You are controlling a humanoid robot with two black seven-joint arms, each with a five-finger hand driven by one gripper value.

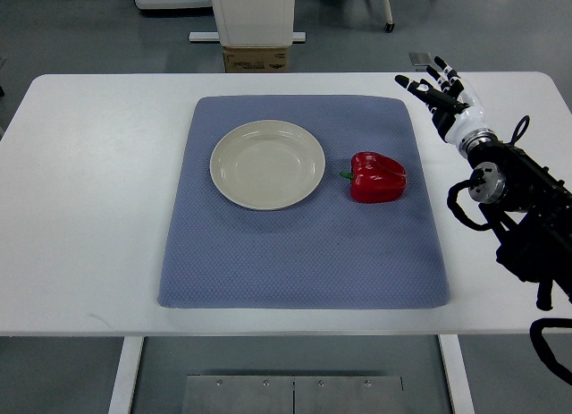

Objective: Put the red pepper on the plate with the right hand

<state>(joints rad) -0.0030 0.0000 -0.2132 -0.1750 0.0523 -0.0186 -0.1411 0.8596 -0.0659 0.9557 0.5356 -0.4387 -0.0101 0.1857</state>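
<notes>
A red pepper [377,177] lies on its side on the blue mat [304,253], its green stem pointing left. Just left of it sits an empty cream plate [267,164], a small gap between them. My right hand [438,90] hovers over the table's far right part, beyond the mat's corner and well up and right of the pepper. Its fingers are spread and hold nothing. The right arm [518,199] comes in from the right edge.
The white table [89,181] carries the mat in its middle. Beyond the far edge stand a cardboard box [256,58] and a white machine base [253,12] on the grey floor.
</notes>
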